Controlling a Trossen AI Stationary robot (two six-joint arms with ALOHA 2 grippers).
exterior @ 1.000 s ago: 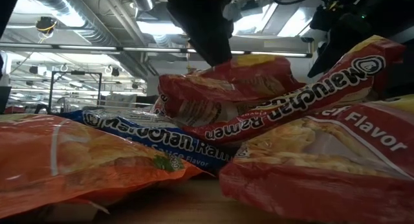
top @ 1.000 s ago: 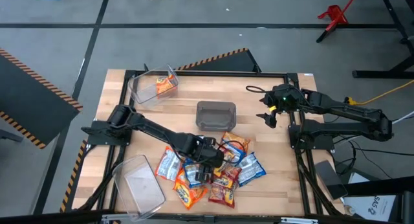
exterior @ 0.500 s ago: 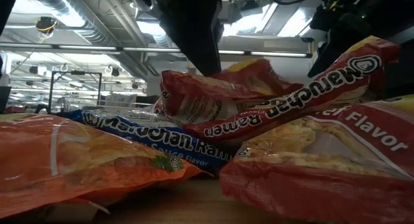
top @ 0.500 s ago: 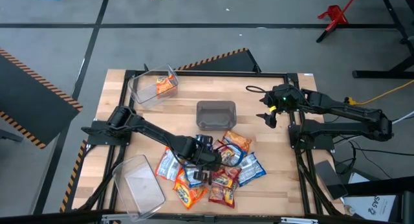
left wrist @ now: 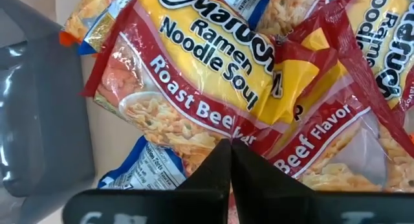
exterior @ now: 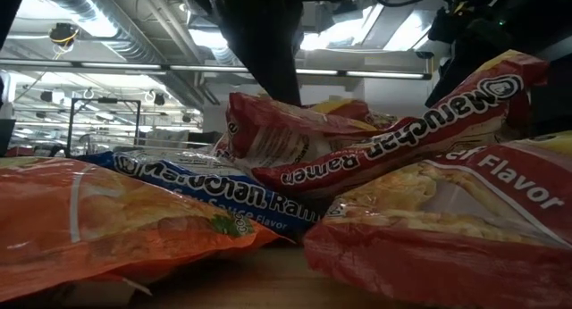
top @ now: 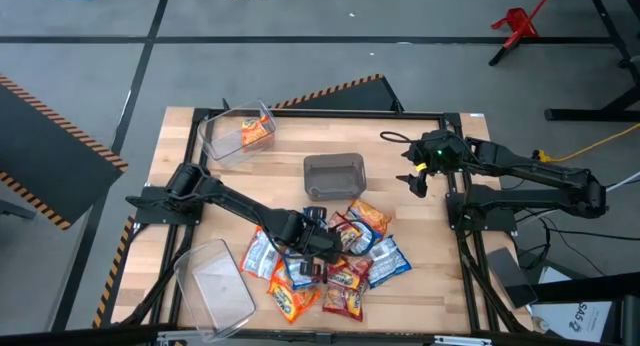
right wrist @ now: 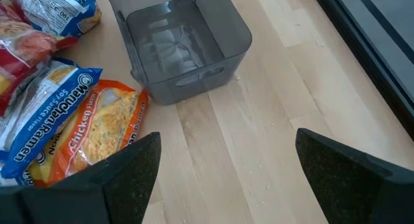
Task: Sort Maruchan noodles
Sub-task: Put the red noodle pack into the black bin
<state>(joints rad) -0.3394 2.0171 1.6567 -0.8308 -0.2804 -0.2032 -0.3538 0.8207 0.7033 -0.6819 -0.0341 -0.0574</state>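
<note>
On the wooden table [top: 170, 151], the left gripper [top: 318, 248] reaches down into the heap of Maruchan noodles [top: 335, 261] near the front edge, its fingers [left wrist: 223, 166] pinched fully together on the edge of a red roast beef packet [left wrist: 194, 75]. The right gripper [top: 418, 178] waits well apart at the right side, jaws wide and holding nothing. This looks like the pickup step; next the packet likely needs lifting clear and carrying to one of the clear bins [top: 333, 176].

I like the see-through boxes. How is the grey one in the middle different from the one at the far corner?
The smoky grey plastic bin stands upright and holds nothing; the clear plastic bin at the corner also stands upright with an orange noodle packet inside. One is tinted, the other colourless. Both are small, see-through bins.
</note>
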